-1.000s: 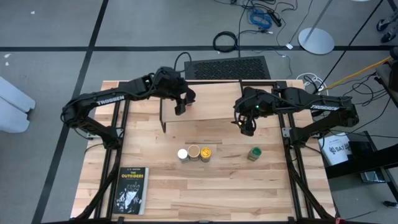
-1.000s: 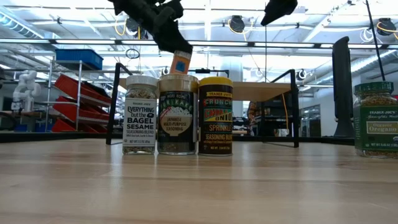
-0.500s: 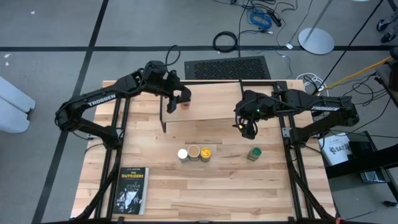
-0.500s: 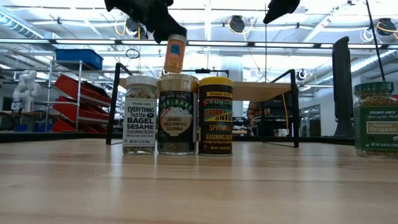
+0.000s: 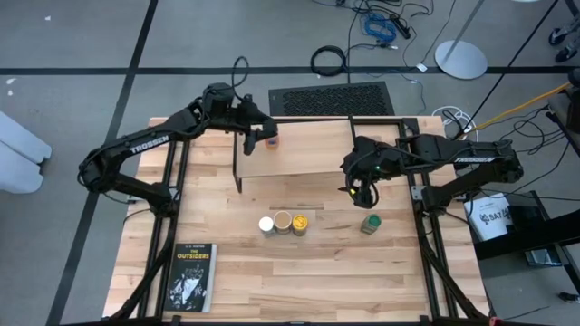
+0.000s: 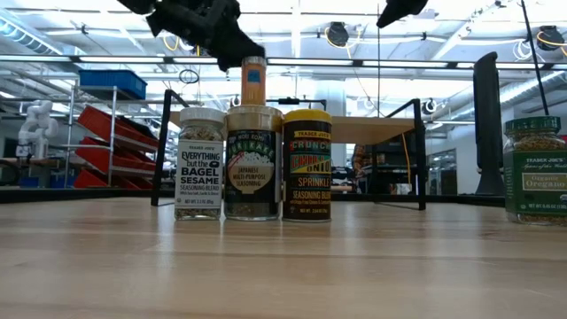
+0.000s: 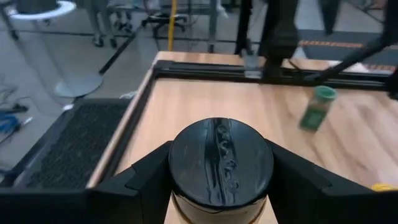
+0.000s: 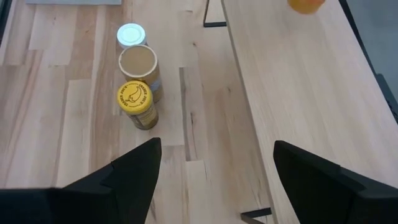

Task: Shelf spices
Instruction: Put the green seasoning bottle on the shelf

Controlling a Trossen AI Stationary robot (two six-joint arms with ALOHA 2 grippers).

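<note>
The left gripper has its jaws clamped on the small cylindrical orange jar with a ribbed black lid, held upright over the light wooden plank shelf. The right gripper, jaws wide and empty, hangs above the pale wooden worktop, arm bent inward.

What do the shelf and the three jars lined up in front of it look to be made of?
The shelf: a pale, matte plank showing wood grain, on thin black legs that look like metal rod. The white-lidded jar, tan-lidded jar and yellow-lidded jar: clear glossy bodies behind printed labels, glass or hard plastic, hard to tell which; the lids look like smooth plastic.
</note>
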